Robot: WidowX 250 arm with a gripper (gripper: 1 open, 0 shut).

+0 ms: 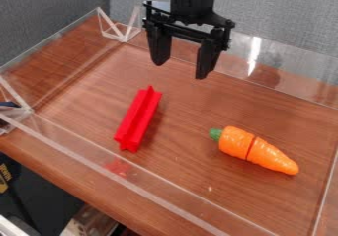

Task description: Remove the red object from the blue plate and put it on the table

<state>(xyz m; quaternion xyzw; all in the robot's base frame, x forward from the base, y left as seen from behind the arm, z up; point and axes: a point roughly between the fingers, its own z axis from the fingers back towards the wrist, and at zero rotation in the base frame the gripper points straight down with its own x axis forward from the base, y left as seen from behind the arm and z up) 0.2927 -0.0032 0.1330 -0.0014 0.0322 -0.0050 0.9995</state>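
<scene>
The red object is a long, narrow ridged red bar. It lies flat on the reddish-brown wood-grain table, left of centre, running from upper right to lower left. No blue plate shows in view. My gripper hangs above the far middle of the table, behind and to the right of the bar. Its two black fingers are spread apart with nothing between them.
An orange toy carrot with a green top lies on the table to the right of the bar. Low clear acrylic walls edge the tabletop on all sides.
</scene>
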